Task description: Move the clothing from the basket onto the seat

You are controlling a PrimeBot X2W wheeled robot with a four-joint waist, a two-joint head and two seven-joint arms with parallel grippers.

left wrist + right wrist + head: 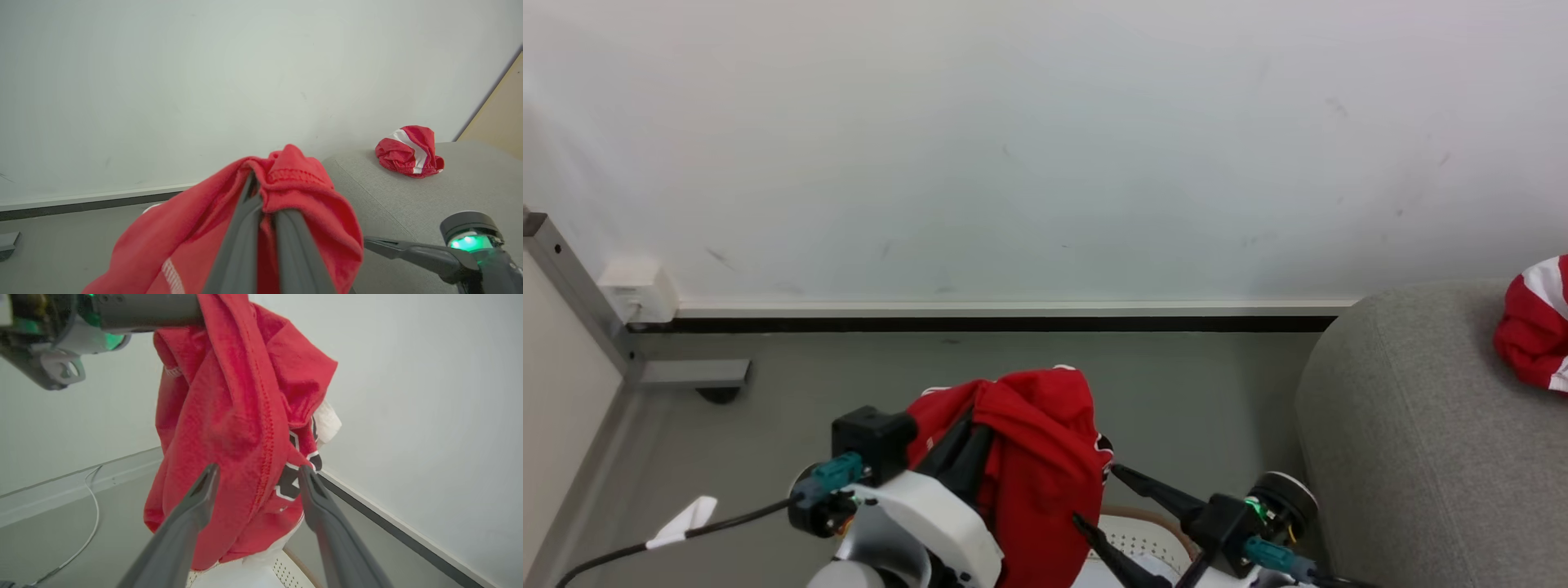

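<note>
**Item:** the clothing [1033, 457], a bright red garment.

**Location:** hanging in the air to the left of the seat [1413, 425], clear of its rounded end. The lower folds trail toward the basket [1147, 541], which stands just beside the seat.

**Held by:** the left gripper [259, 192]. Its jaws are closed tight on a bunched fold near a stitched hem, and cloth is draped over both fingers.

**Right gripper [258, 470]:** jaws spread fully wide and holding nothing. It sits between the seat and the hanging cloth, with its tips close to the fabric.

**Hazards (judged):**
- The grip takes in only a small pinch of a heavy drape, so a quick swing toward the seat could pull it free.
- The trailing hem may catch on the basket's rim.
- The right gripper's open fingers could snag the cloth as it passes.
- If released too early, the garment would land on the seat's rounded edge and slide to the floor.

**Appearance:**
- Soft, crumpled knit with a visible line of red stitching.
- A white stripe on a lower fold.
- A dark, white-edged print, partly hidden.
- White sections at the bottom.

**Also present:** a second red-and-white bundle [1535, 322] lying on top of the seat.
</note>
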